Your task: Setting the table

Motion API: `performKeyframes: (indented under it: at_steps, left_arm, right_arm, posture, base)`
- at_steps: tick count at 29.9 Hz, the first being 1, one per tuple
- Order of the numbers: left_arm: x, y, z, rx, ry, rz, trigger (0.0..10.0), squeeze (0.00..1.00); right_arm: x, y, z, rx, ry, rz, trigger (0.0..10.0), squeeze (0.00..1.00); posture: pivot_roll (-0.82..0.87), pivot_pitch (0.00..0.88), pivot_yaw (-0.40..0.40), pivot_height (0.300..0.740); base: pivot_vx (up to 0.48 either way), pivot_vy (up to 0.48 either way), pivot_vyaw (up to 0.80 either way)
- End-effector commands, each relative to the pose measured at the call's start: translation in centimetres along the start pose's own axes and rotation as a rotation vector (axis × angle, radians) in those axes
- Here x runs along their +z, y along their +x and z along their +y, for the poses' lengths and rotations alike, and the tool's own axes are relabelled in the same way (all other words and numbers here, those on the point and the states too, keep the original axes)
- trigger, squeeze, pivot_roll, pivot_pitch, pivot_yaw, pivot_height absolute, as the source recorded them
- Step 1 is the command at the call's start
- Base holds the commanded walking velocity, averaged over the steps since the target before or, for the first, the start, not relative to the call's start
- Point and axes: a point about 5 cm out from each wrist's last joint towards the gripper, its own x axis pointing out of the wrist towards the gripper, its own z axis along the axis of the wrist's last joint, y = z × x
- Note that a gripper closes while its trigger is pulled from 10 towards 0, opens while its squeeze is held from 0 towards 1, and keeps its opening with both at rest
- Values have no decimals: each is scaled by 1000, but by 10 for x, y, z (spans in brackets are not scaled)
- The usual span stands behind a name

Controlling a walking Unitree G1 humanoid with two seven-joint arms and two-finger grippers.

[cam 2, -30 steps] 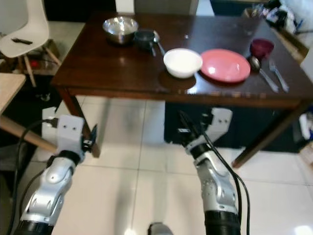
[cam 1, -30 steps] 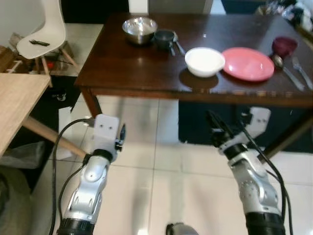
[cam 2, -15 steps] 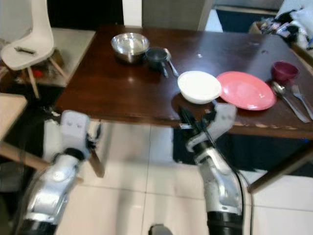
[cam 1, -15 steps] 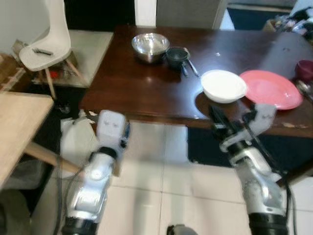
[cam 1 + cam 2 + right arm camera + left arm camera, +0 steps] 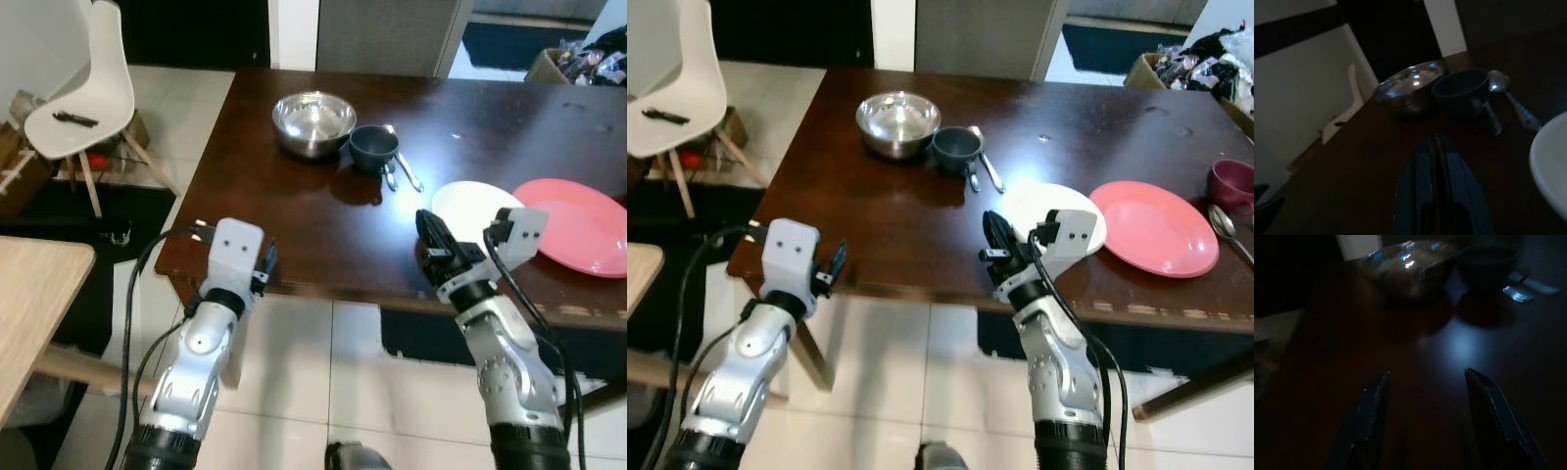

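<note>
Hovering at lower left over the near edge of the dark table (image 5: 294, 225), left gripper (image 5: 1425, 382) with fingers spread apart. At lower right, right gripper (image 5: 1436, 147) with fingers pressed together, just beside the white bowl (image 5: 1029, 208). Sitting at right, pink plate (image 5: 1156, 227). Resting farther up at centre, steel bowl (image 5: 313, 119), dark cup (image 5: 374, 147) and spoons (image 5: 404, 171).

The table (image 5: 294, 211) before me is dark wood with a smooth, glossy finish that reflects light. On it, the steel bowl (image 5: 313, 119) is shiny metal, like the spoon (image 5: 404, 168). The white bowl (image 5: 472, 207) and pink plate (image 5: 580, 225) look smooth and glossy. My arms are silver metal. The floor (image 5: 323, 372) is glossy white tile.
</note>
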Motion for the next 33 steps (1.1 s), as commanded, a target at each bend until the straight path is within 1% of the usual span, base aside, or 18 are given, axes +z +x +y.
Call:
performKeyframes:
  at_steps: [1,11,13,17,18,21,22,23,25,28,29,30,31,32,33]
  left_arm:
    - [-7,-3,3,4,16,20,10000,0]
    - [-5,-2,-2,-23,18,11,10000,0]
    - [-5,-2,-5,-48,17,11,10000,0]
    - [-3,-4,-7,-88,13,0,10000,0]
    - [-3,-5,-9,-132,22,-5,10000,0]
    - [-2,-7,-11,-164,26,-7,10000,0]
    - [-2,-8,-12,-193,34,-11,10000,0]
    - [0,-9,-15,-238,43,-19,10000,0]
    - [3,-11,-22,-293,69,-40,10000,0]
    - [8,-9,-27,-308,69,-54,10000,0]
    - [8,-8,-27,-308,68,-56,10000,0]
    - [10,-8,-28,-312,72,-59,10000,0]
    - [10,-8,-28,-312,72,-59,10000,0]
    - [11,-7,-28,-317,77,-64,10000,0]
    - [11,-7,-28,-317,77,-64,10000,0]
  right_arm:
    - [-1,0,0,-5,9,1,10000,0]
    - [-2,1,1,-5,6,1,10000,0]
    - [-1,2,0,-5,4,1,10000,0]
    - [0,3,0,-6,-7,-1,10000,0]
    - [2,5,-2,-10,-23,-6,10000,0]
    - [4,6,-3,-18,-35,-10,10000,0]
    - [5,7,-4,-30,-50,-13,10000,0]
    - [6,8,-8,-55,-90,-9,10000,0]
    - [8,8,-18,-117,-141,-9,10000,0]
    - [7,8,-30,-183,-234,24,10000,0]
    - [7,8,-32,-191,-248,30,10000,0]
    - [7,8,-35,-202,-283,38,10000,0]
    - [7,8,-35,-202,-283,38,10000,0]
    - [8,7,-38,-219,-317,50,10000,0]
    - [8,7,-38,-219,-317,50,10000,0]
  posture:
    - [-143,16,62,740]
    - [-145,15,63,740]
    - [-144,21,65,740]
    - [-144,21,65,740]
    - [-144,21,65,740]
    - [-136,27,63,740]
    - [-134,28,62,740]
    - [-132,30,62,740]
    - [-130,32,64,740]
    - [-129,36,68,740]
    - [-129,36,68,740]
    - [-127,37,70,740]
    - [-127,37,70,740]
    - [-127,39,72,740]
    - [-127,39,72,740]
  base:
    - [480,0,0]
    - [480,0,0]
    - [392,0,0]
    - [0,0,0]
    - [0,0,0]
    - [0,0,0]
    - [0,0,0]
    - [0,0,0]
    - [0,0,0]
    - [0,0,0]
    - [0,0,0]
    - [0,0,0]
    - [0,0,0]
    - [0,0,0]
    - [0,0,0]
